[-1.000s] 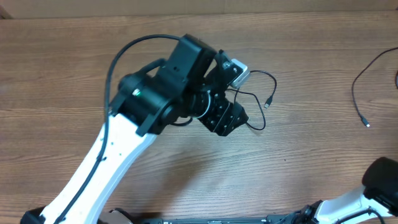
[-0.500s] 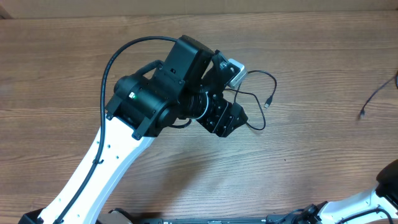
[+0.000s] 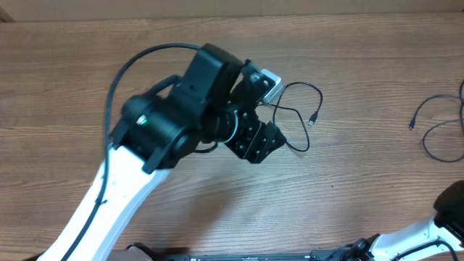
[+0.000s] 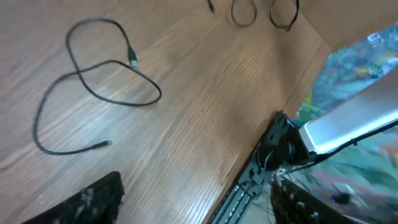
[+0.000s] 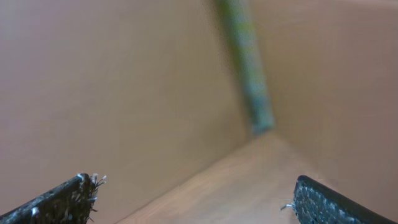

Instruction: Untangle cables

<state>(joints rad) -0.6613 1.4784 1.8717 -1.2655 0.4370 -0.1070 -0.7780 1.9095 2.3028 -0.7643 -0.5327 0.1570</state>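
One thin black cable [image 3: 296,114] lies in loose loops on the wooden table [image 3: 348,181], its small plug [image 3: 311,120] pointing toward the near edge. In the left wrist view the same cable [image 4: 93,87] lies ahead and to the left of my left gripper [image 4: 196,208]. That gripper hovers open above the table with nothing between its fingers. A second cable [image 3: 437,134] curls at the table's right edge. More cable loops [image 4: 242,12] show far off. My right gripper [image 5: 199,202] is open and empty, facing a plain brown surface.
The left arm's black wrist [image 3: 188,109] covers the table's middle and hides part of the first cable. The right arm's base [image 3: 449,210] sits at the bottom right corner. A brown wall [image 3: 232,7] runs along the far edge, a metal rail [image 4: 249,180] along the near edge.
The cable at the right edge has shifted and now lies in a curl on the table. My left arm has swung slightly left. The middle cable has not moved.
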